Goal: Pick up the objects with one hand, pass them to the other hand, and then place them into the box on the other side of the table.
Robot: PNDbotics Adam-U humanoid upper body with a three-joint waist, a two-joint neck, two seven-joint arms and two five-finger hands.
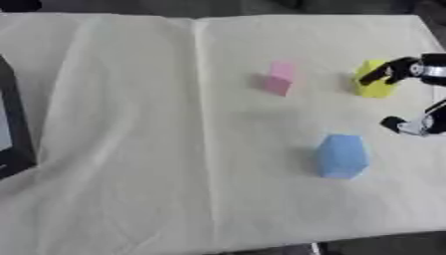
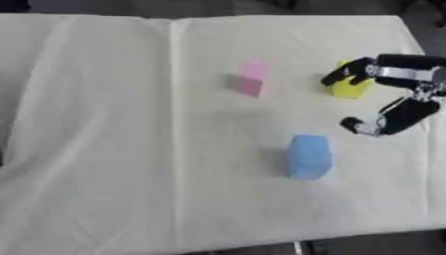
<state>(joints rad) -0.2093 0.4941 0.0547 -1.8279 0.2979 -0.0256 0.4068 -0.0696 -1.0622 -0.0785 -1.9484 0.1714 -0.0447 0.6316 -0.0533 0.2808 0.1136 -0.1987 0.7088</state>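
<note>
Three blocks are lying on the cloth-covered bench [image 1: 131, 124], the yellow block [image 2: 348, 85] sitting just under the upper fingers [image 2: 344, 73] of the right hand [image 2: 402, 94], which is hanging spread and grasping nothing, with the pink block [image 2: 250, 78] and blue block [image 2: 308, 156] apart.

box [image 1: 16, 124] cut off at left edge; right hand [image 2: 396, 94] fingers partly hide yellow block [image 2: 350, 87].

Your right hand [image 2: 396, 94] reaches in from the right edge. Its fingers [image 2: 344, 73] look spread, thumb apart.
</note>
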